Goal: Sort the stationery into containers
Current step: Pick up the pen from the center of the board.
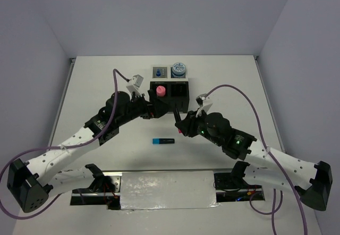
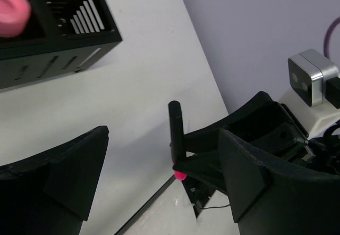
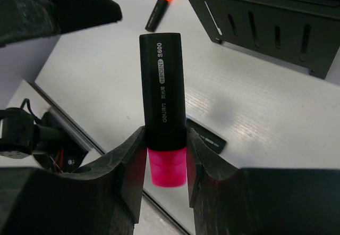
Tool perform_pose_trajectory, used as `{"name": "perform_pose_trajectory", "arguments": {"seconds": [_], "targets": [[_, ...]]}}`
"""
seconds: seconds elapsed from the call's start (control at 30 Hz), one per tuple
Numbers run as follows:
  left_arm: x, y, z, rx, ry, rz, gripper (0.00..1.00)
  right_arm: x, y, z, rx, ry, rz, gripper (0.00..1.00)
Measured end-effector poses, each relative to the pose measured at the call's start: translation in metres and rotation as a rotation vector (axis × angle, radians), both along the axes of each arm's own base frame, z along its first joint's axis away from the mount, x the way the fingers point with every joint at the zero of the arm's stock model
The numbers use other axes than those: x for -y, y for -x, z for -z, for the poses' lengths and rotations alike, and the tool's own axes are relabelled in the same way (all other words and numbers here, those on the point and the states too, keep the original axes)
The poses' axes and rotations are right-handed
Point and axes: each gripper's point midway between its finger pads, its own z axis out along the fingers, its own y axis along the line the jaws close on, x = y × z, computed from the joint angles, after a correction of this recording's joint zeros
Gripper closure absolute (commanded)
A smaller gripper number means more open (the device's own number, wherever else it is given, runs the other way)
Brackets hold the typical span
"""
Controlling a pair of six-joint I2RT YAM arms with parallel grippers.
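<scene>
My right gripper point(image 3: 166, 135) point(image 1: 180, 124) is shut on a black highlighter with a pink-red cap point(image 3: 162, 97), held upright off the table with the cap down between the jaws. That highlighter point(image 2: 176, 134) also shows in the left wrist view. My left gripper point(image 2: 162, 144) point(image 1: 154, 109) stands open and empty beside the black two-compartment box point(image 1: 187, 90). The box's left compartment holds a pink item point(image 1: 160, 90). A blue-capped highlighter point(image 1: 162, 141) lies on the table in front. An orange-capped highlighter point(image 3: 160, 7) lies near the box point(image 3: 265, 17).
Two light grey trays stand behind the box: the left one point(image 1: 154, 68) holds a small blue item, the right one point(image 1: 173, 75) a blue-white roll point(image 1: 179, 67). Purple cables arc over both arms. A metal strip point(image 1: 167, 190) runs along the near edge.
</scene>
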Motion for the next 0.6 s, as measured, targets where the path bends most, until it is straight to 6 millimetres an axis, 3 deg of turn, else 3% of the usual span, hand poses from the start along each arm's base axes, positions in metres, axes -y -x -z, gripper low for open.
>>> {"name": "perform_pose_trajectory", "arguments": {"seconds": [0.2, 0.4, 0.43, 0.57, 0.6], "targets": [[0.027, 0.004, -0.018, 0.032, 0.053, 0.056, 0.11, -0.007, 0.004, -0.019, 0.043, -0.069, -0.013, 1.0], [0.04, 0.002, -0.006, 0.007, 0.044, 0.076, 0.25, -0.013, 0.008, -0.025, 0.058, -0.089, -0.033, 1.0], [0.042, 0.002, -0.003, 0.001, 0.04, 0.078, 0.36, -0.013, 0.008, -0.025, 0.059, -0.089, -0.035, 1.0], [0.045, 0.002, 0.003, -0.012, 0.031, 0.086, 0.62, -0.014, 0.01, -0.026, 0.062, -0.088, -0.04, 1.0], [0.045, 0.002, 0.003, -0.012, 0.031, 0.088, 0.78, -0.014, 0.01, -0.026, 0.063, -0.089, -0.041, 1.0]]}}
